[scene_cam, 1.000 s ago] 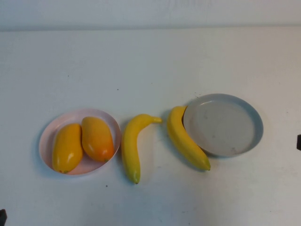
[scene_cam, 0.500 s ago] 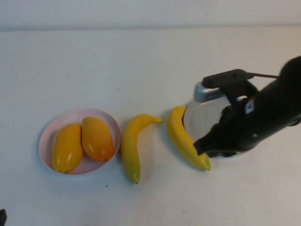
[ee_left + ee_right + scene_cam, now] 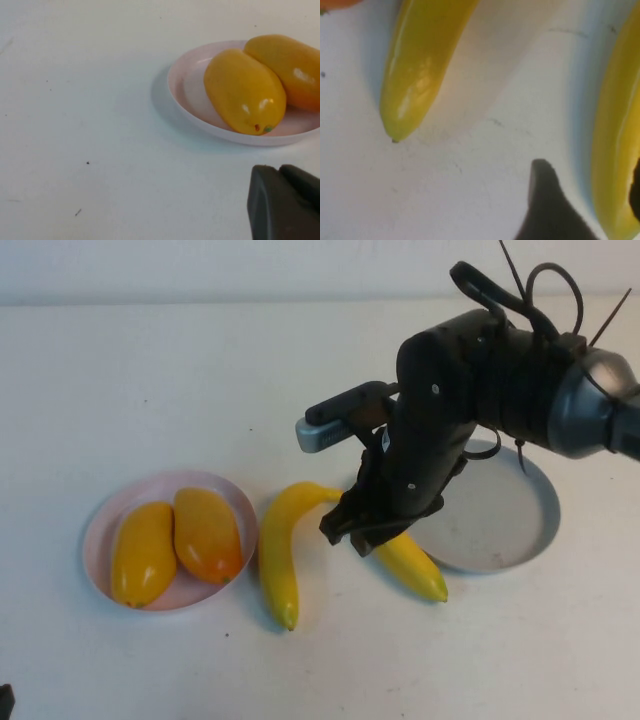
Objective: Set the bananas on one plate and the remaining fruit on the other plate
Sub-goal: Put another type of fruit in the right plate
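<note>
Two bananas lie on the table between the plates. The left banana (image 3: 279, 552) (image 3: 422, 70) lies free. The right banana (image 3: 415, 566) (image 3: 615, 145) rests against the grey-blue plate (image 3: 500, 520), its upper half hidden under my right arm. My right gripper (image 3: 365, 535) (image 3: 590, 170) hangs low over that banana, open, with one finger over it, the other to its left, and a gap showing. Two orange-yellow mango-like fruits (image 3: 143, 552) (image 3: 208, 534) (image 3: 245, 92) sit in the pink plate (image 3: 100, 520) (image 3: 175, 85). My left gripper (image 3: 275, 172) is shut, parked near the pink plate at the near left.
The right arm (image 3: 480, 380) covers the grey-blue plate's left rim and the table behind it. White table surface (image 3: 200, 370) stretches behind the plates and along the front edge.
The right arm came in from the right and swung left over the right banana. Its jaws have parted. Fruit, plates and left gripper have not moved.
</note>
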Available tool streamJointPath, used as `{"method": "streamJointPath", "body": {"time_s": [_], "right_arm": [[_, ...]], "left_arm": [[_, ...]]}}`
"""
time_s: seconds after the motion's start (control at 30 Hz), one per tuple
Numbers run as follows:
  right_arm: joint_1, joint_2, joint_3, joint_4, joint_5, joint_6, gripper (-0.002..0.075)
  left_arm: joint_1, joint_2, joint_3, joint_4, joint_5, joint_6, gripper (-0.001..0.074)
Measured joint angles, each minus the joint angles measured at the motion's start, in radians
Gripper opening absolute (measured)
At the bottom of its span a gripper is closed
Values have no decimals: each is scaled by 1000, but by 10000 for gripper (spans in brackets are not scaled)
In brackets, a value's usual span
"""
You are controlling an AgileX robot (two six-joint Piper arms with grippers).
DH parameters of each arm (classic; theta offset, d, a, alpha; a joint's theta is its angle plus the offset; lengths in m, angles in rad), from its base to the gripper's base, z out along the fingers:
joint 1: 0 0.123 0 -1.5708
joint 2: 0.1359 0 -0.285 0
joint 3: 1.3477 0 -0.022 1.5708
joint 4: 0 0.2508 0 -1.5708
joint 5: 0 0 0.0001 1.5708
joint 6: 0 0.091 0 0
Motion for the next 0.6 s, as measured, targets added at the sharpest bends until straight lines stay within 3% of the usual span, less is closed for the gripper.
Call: {"method": "streamJointPath", "body": {"time_s": [0.07, 0.13, 0.6], "right_arm": [[0, 15, -18, -10, -10, 4, 355], [0, 26, -25, -26, -29, 6, 386], [-28, 130, -29, -82, -91, 52, 393]], "left_arm": [[0, 0, 0, 0, 0, 0, -4], [0, 0, 0, 0, 0, 0, -4], [0, 0, 0, 0, 0, 0, -4]]}}
